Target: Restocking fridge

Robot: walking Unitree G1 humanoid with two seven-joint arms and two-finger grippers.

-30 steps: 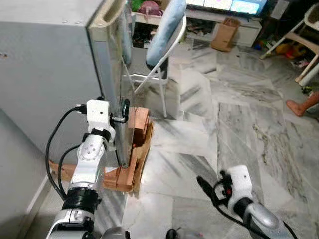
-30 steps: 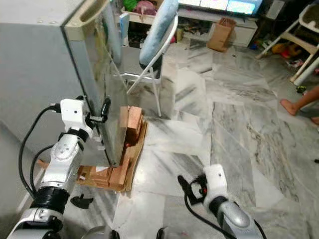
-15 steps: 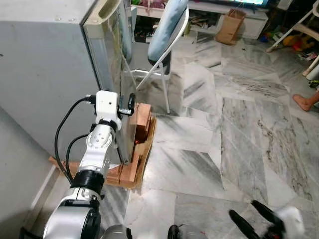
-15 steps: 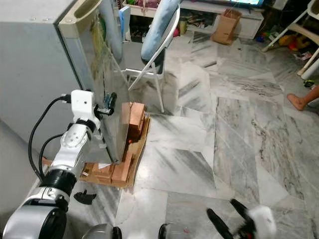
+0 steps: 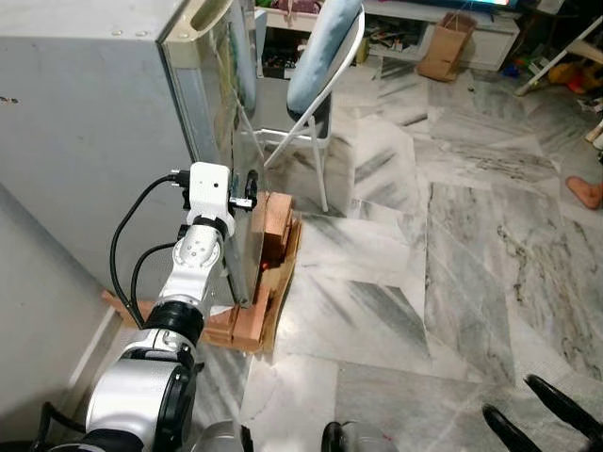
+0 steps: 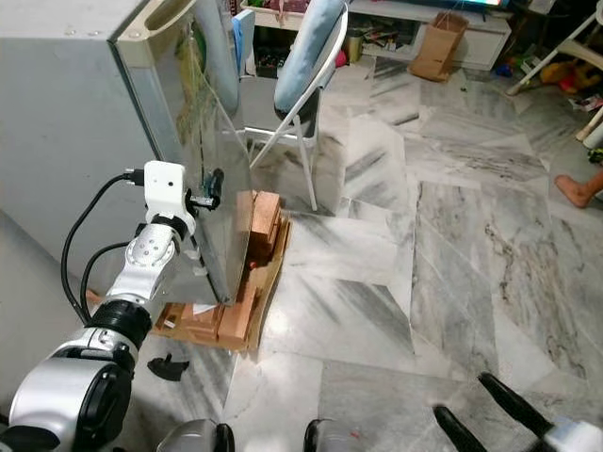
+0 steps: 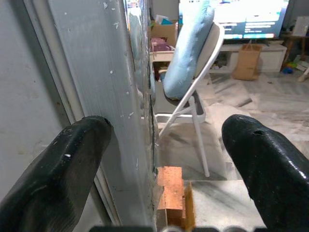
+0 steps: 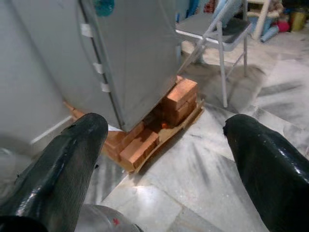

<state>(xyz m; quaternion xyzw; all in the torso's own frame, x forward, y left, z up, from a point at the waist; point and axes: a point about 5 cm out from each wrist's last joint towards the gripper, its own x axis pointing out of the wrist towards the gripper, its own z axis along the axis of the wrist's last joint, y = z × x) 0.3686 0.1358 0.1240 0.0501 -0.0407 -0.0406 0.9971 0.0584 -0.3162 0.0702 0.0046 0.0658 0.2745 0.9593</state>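
The grey fridge [image 5: 85, 141] stands at the left with its shiny door [image 6: 212, 122] closed, raised on orange bricks [image 5: 273, 226]. My left gripper [image 5: 247, 193] is held up at the door's edge at mid height. In the left wrist view the left gripper [image 7: 164, 140] is open; one finger [image 7: 63, 164] lies against the fridge side and the door edge [image 7: 130, 96] runs between the two fingers. My right gripper [image 5: 542, 419] hangs low over the marble floor at the bottom right, open and holding nothing, and it faces the fridge base [image 8: 140, 72] in the right wrist view.
A folding chair [image 5: 320, 56] with a blue cushion stands just past the fridge door. Cardboard and more bricks [image 6: 236, 320] stick out under the fridge. A person's foot [image 5: 589, 193] rests at the far right. A paper bag [image 5: 443, 47] sits by the TV shelf.
My right arm has risen and swung to the right, so just its fingers show low in the eye views. The left gripper stays at the door edge. The head camera has shifted slightly.
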